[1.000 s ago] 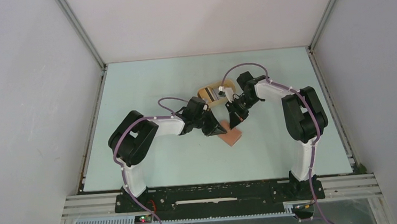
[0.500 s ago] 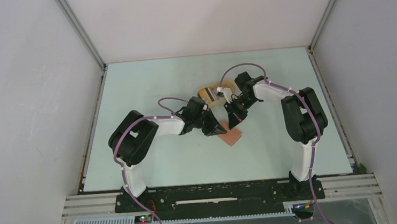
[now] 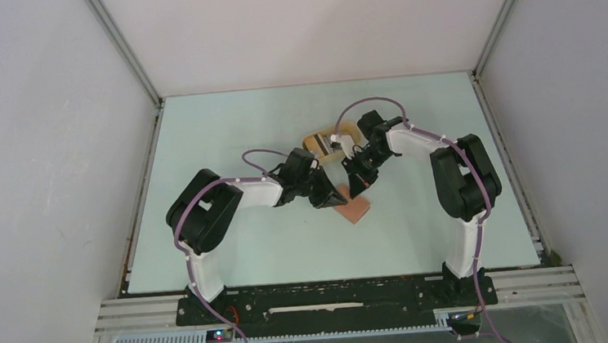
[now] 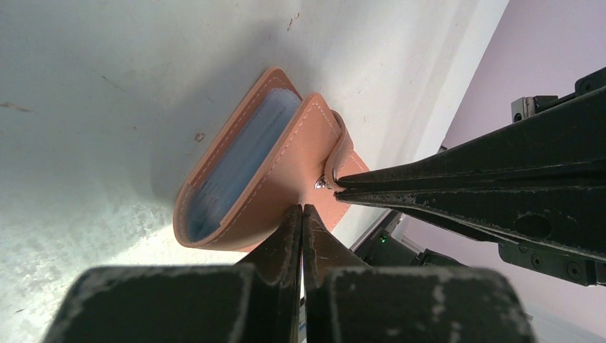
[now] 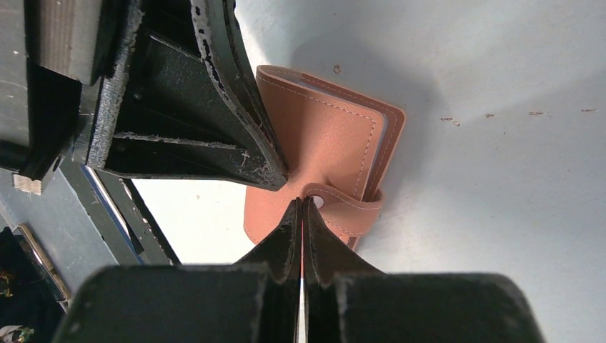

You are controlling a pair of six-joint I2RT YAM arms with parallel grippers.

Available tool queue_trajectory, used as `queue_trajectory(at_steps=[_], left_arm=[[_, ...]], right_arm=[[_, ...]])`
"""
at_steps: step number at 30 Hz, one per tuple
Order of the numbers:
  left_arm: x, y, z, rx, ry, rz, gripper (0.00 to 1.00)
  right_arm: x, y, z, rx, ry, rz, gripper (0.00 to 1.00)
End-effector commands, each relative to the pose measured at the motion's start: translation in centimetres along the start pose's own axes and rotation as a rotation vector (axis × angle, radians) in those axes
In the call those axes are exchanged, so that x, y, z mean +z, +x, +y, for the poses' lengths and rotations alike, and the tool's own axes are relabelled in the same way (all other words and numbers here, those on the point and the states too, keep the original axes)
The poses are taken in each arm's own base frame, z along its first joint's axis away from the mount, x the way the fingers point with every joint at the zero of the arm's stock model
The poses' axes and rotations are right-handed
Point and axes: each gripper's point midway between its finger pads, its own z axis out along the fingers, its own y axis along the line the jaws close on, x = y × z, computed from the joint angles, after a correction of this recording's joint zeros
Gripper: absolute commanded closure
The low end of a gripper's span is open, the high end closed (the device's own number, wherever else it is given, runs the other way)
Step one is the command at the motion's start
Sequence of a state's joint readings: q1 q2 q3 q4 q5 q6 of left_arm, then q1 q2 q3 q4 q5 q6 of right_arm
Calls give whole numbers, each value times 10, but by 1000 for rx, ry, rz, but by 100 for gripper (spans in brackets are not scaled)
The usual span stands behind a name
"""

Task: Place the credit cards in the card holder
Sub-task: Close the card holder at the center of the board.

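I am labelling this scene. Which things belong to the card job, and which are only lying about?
Of the job: card holder; left gripper; right gripper; small cards, barely visible.
Only lying about: yellow tray under them.

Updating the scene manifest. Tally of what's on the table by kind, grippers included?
wallet: 1
tray: 1
grippers: 2, left gripper and right gripper
cards: cannot count; what lies in the tray is too small to tell and partly behind the right arm
total: 4 counted
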State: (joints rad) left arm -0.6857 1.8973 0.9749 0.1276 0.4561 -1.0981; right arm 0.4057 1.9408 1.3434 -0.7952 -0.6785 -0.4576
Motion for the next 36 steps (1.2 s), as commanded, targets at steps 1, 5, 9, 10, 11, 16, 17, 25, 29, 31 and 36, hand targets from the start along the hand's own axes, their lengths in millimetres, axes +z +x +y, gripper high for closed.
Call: queue_trajectory(at_steps=[1, 5, 9, 10, 11, 16, 17, 25, 29, 31, 36], left_arm=[[10, 2, 49, -9, -166, -5, 97], [10, 2, 49, -10, -166, -4, 97], [10, 2, 49, -10, -166, -3, 97], [10, 2, 48, -10, -165, -5, 97], [10, 2, 48, -11, -165, -4, 97], [10, 1, 47, -8, -163, -5, 97], [9, 1, 48, -9, -165, -8, 97], [11, 1, 49, -9, -162, -6, 97], [10, 1, 48, -10, -157, -9, 97], [10, 1, 49, -11, -156, -11, 97], [10, 2, 50, -15, -151, -13, 97]], right_arm=[[-2, -6, 27, -7, -44, -13, 100], [1, -5, 28, -1, -47, -3, 100], [4, -1, 33, -5, -59, 15, 100], [5, 0, 34, -6, -61, 21, 100], [6, 0, 35, -8, -61, 24, 100], [11, 7, 35, 1, -55, 49, 100], [12, 8, 35, 5, -55, 54, 100], [20, 15, 33, 27, -42, 82, 100], [23, 14, 27, 44, -8, 85, 100], [22, 12, 20, 63, 20, 77, 100], [24, 11, 9, 107, 55, 69, 100]])
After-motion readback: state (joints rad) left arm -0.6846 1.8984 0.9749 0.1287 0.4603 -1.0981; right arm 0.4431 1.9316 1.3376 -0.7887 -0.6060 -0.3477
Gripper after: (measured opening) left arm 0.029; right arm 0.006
